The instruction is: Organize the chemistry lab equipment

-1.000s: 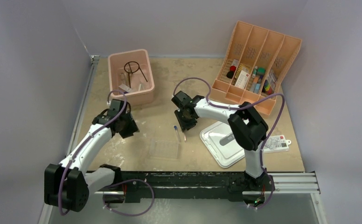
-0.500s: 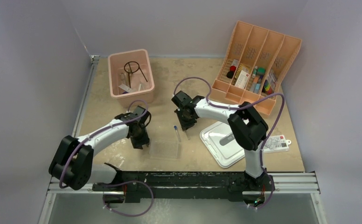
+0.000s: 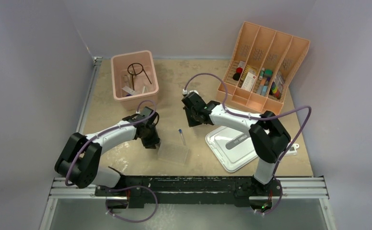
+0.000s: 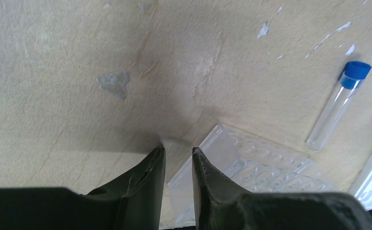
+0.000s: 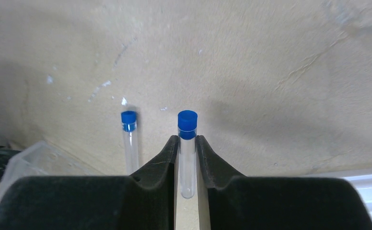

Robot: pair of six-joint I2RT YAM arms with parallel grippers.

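Observation:
My left gripper (image 3: 153,143) is at the table's front middle, shut on the far-left corner of the clear plastic tray (image 3: 174,154). In the left wrist view the tray's thin edge (image 4: 222,148) sits between my fingers (image 4: 178,149). My right gripper (image 3: 194,119) is shut on a blue-capped thin tube (image 5: 187,143) and holds it above the table. A second blue-capped tube (image 3: 180,135) lies on the table between the arms, also seen in the left wrist view (image 4: 338,108) and the right wrist view (image 5: 130,139). A black wire ring on a stem (image 3: 137,71) lies in the pink bin.
The pink bin (image 3: 151,96) stands at the back left. An orange divided organizer (image 3: 289,50) with small items stands at the back right. A white flat lid (image 3: 222,153) lies right of the tubes, a white card right of it.
My left gripper swung from beside the pink bin to the clear tray and closed on its corner; the tray shifted. My right gripper took one tube and drew back from the other.

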